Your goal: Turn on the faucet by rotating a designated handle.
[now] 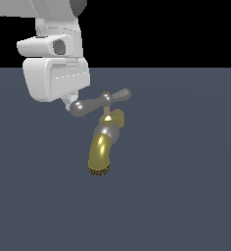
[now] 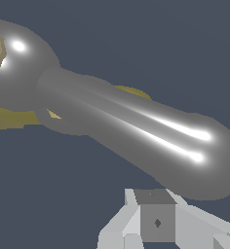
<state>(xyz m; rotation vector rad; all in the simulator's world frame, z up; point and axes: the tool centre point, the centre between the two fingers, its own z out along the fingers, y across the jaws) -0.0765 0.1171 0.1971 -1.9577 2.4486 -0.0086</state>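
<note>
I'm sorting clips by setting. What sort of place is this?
Probably a bare simulated test scene, not a real room: a faucet with a grey handle floats over a flat slate floor against black.

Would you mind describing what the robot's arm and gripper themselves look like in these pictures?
The arm is glossy white with rounded, blocky housings and a dark round recess on its side. The gripper has pale grey, angular fingers; one carries a darker square pad with a small diamond mark. No cables or lettering show.
</note>
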